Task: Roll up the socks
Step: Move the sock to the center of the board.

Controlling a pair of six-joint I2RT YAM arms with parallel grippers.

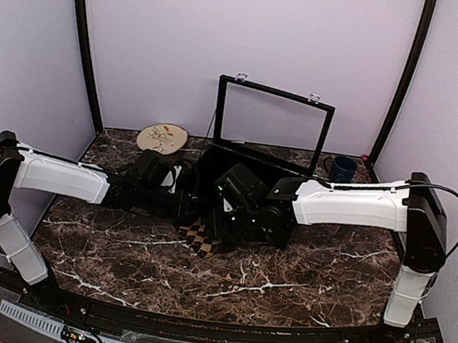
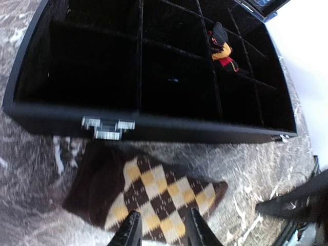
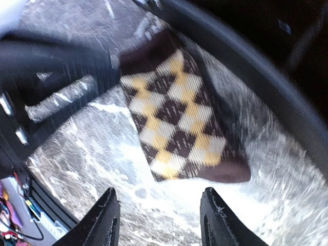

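Top external view: a dark marbled bench (image 1: pixel 308 273) is shown, with a black case (image 1: pixel 248 155) set at its far middle and the glass lid (image 1: pixel 272 127) raised upright. A patterned plate (image 1: pixel 162 137) is placed left of the case and a blue mug (image 1: pixel 344 168) right of it. The tan-brown sock (image 1: pixel 198 236) is laid flat on the bench just in front of the case and is only partly visible there.

In the left wrist view, the left end effector (image 2: pixel 161 230) is held low over the near edge of that sock. Its fingers are spread, and the diamond pattern is seen between them. Whether they touch the cloth cannot be told. The red, orange and black sock (image 2: pixel 223 48) is lodged in a far compartment of the case, toward the right as that view shows it.

In the blurred right wrist view, the right end effector (image 3: pixel 160 218) is held above bare bench beside the tan-brown sock, its fingers spread wide with nothing between them.
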